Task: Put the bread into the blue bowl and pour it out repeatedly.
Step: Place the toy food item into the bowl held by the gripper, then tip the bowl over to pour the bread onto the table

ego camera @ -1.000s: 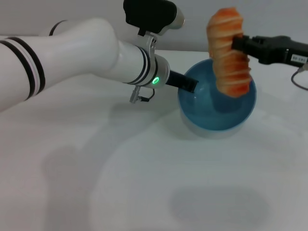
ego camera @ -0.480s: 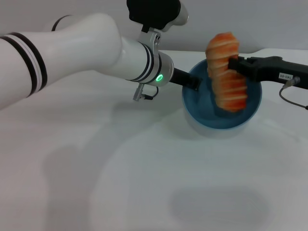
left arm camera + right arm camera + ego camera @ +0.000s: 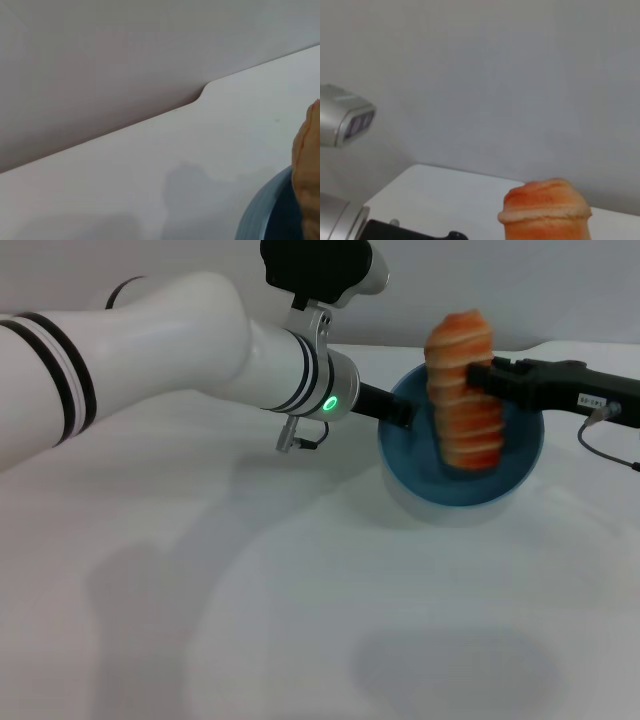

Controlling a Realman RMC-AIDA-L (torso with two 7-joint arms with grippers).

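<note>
Right hand [image 3: 478,378] opening to let go of the bread [image 3: 462,390], upright in the bowl [image 3: 520,465]. Left hand [image 3: 402,417] gripping the bowl's left rim, bowl resting on the white tabletop [image 3: 300,580].

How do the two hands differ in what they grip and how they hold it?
The left hand clamps the blue bowl at its rim, the bowl low by the table; the right hand is releasing the bread upright, lowered into the bowl. Only the left is shut on something.
</note>
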